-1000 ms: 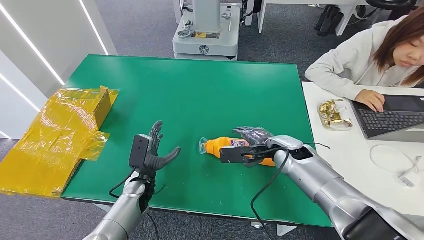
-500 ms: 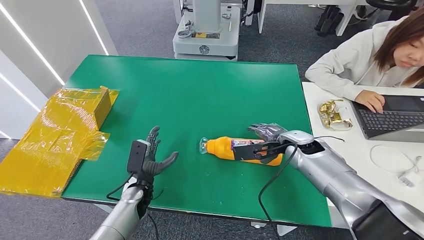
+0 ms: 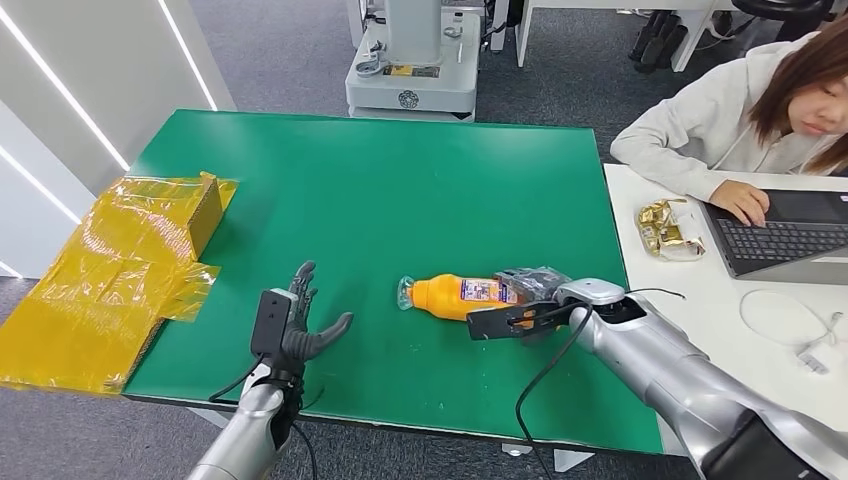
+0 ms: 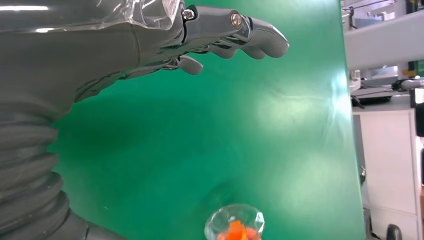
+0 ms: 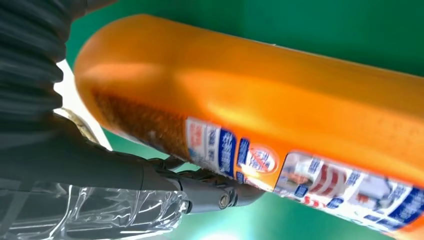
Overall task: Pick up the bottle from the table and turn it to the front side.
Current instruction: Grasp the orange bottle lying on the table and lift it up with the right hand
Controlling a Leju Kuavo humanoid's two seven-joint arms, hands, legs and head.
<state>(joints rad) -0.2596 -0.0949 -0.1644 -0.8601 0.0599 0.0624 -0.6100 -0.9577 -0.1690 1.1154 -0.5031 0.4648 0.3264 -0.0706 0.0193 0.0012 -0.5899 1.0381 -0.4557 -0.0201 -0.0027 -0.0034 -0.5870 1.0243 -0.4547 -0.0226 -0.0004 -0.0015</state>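
On the smooth green table (image 3: 400,180), crinkly yellow wrapped cardboard (image 3: 110,270) overhangs its left edge; the left hand (image 3: 300,325) hovers with fingers spread, holding nothing; the right hand (image 3: 530,300) is open at the base of the glossy orange bottle (image 3: 460,295) lying flat mid-table.

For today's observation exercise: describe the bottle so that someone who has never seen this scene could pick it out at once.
Find the green table. Near its front edge, toward the right, an orange bottle lies on its side, clear cap end pointing left, with the robot's right hand at its base. It is the only orange thing on the green surface.
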